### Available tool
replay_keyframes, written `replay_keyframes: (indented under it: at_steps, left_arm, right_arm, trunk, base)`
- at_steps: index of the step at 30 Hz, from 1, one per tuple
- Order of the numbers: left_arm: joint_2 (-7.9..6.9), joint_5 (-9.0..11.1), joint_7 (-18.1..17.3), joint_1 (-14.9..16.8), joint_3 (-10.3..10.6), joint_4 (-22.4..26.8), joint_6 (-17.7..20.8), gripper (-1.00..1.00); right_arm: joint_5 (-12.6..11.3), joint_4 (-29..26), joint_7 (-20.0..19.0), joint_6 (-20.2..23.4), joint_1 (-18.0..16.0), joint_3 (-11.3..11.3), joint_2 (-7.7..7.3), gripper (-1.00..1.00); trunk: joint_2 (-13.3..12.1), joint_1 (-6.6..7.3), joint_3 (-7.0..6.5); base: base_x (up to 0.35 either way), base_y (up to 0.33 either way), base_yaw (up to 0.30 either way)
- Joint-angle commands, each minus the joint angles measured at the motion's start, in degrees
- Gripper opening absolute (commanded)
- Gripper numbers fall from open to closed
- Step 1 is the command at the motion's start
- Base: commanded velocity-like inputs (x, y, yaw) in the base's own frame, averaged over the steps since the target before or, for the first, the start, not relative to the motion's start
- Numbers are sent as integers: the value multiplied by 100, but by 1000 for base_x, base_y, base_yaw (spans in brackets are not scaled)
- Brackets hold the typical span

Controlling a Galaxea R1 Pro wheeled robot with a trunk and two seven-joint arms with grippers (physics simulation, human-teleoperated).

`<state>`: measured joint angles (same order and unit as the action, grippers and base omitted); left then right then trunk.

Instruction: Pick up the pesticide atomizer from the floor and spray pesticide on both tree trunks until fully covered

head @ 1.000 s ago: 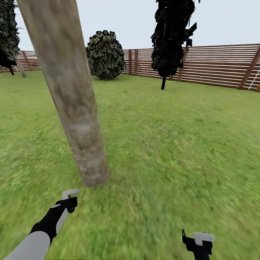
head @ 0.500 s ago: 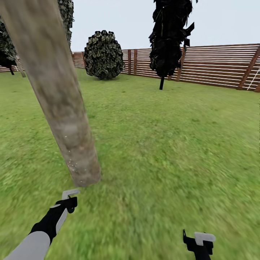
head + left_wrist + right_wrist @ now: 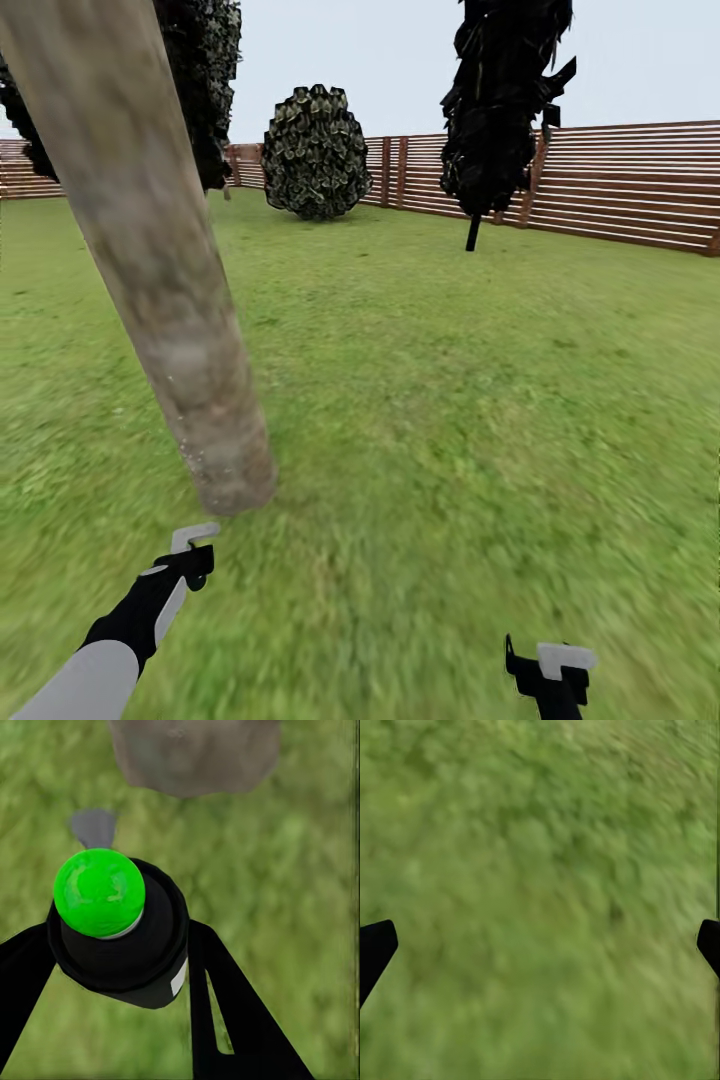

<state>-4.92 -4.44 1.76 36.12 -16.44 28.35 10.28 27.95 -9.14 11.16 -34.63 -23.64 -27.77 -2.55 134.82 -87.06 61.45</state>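
Through the head camera I see a wide green lawn (image 3: 480,400) filling most of the frame, its grass smeared and soft toward the lower edge. Along the top, a brown wooden fence (image 3: 630,185) of horizontal slats runs from the upper left across to the right edge, with thicker posts at intervals. In front of it, upper centre, sits a rounded dark-leaved bush (image 3: 316,150). To its right a narrow black-green tree (image 3: 505,100) stands on a thin stem. Another dark foliage mass (image 3: 205,80) hangs at upper left. Above the fence I see pale, flat grey-blue sky (image 3: 380,50), with even light.
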Motion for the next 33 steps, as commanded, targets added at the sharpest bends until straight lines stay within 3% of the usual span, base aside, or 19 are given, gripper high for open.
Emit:
replay_keyframes:
  at_steps: [1, 10, 23, 33]
  left_arm:
    - [0, -2, 0, 0, 0, 2, 0, -100]
    - [0, -2, 0, 0, 0, -1, 0, -100]
    - [-9, 1, 0, 0, -26, 4, -9, -100]
    - [-9, 4, 0, 0, -23, 4, -17, -100]
  right_arm:
    - [0, 0, 0, 0, 0, 0, 0, 100]
    - [0, 0, 0, 0, 0, 0, 0, 100]
    - [5, 0, 0, 0, 0, 0, 0, 100]
    - [1, 0, 0, 0, 0, 0, 0, 100]
  trunk:
    - [0, 0, 0]
    - [0, 0, 0]
    - [0, 0, 0]
    - [0, 0, 0]
  base:
    - [114, -276, 9]
    - [113, -276, 15]
    - [27, -276, 260]
    - [95, -268, 56]
